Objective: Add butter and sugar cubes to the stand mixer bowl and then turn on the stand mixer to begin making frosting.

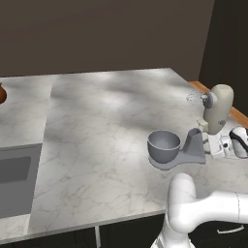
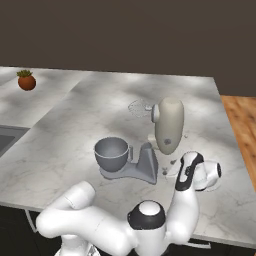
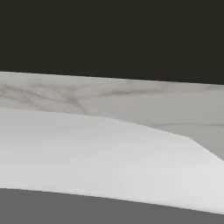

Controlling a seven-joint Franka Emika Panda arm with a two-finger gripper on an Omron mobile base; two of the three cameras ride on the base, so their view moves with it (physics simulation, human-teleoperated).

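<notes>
White arm's tool (image 1: 209, 145) spread wide, holding nothing

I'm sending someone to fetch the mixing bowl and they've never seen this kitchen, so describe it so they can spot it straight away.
Start at the marble counter, near its right end, where the stand mixer with the cream-beige tilted-back head stands. On that mixer's flat grey base sits the round, deep, matte grey bowl, left of the curved grey neck. It is the one open, empty cup shape there; the wire whisk hangs higher up.
</notes>
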